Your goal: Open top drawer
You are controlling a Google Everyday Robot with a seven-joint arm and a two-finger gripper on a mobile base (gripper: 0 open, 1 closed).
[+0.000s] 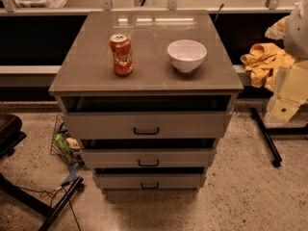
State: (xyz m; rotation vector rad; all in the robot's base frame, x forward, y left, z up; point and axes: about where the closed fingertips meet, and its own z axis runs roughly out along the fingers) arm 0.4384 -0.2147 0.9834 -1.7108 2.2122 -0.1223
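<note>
Cabinet top [144, 78] bears a can [121, 55] and bowl [186, 55]; top drawer [106, 125] ajar, interior dark; tool [284, 109] far right, grip state unclear.

You are looking at a lab or test workspace: a grey drawer cabinet [86, 61] is standing alone on a speckled floor [250, 196], a bracketed shelf [216, 4] is running behind, cables [43, 194] are trailing by a dark stand [60, 201] (lower left), and the robot's pale tool [288, 93] is hanging at the right edge.
</note>
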